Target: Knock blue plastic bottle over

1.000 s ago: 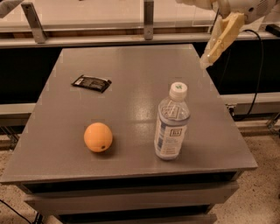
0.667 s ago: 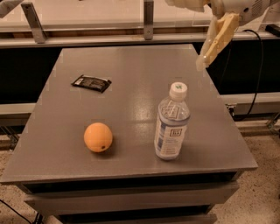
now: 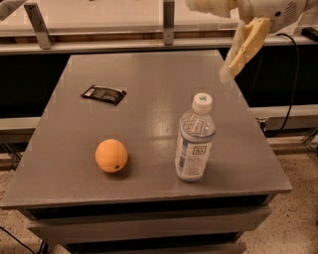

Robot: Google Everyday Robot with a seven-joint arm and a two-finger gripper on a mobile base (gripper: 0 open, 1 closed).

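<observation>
The blue plastic bottle (image 3: 195, 144) stands straight up on the gray counter (image 3: 149, 74). It is near the front edge, a bit to the right of the middle. It is see-through, with a white cap on top that has a small green mark. Its label is pale blue and white with a dark square on it. The bottle has not been knocked over.

The tool (image 3: 228, 72) is up in the air, over the right edge of the counter near the back. It is a pale cream color and slants down and to the left from the white arm (image 3: 268, 10) at the top right corner. It is behind the bottle and higher than the cap, and it is not touching the bottle. I cannot tell if the tool is released or clenched. It is holding nothing.

An orange (image 3: 111, 155) sits on the counter to the left of the bottle, apart from it and shorter than it. A flat dark wrapper (image 3: 104, 94) lies farther back on the left side
</observation>
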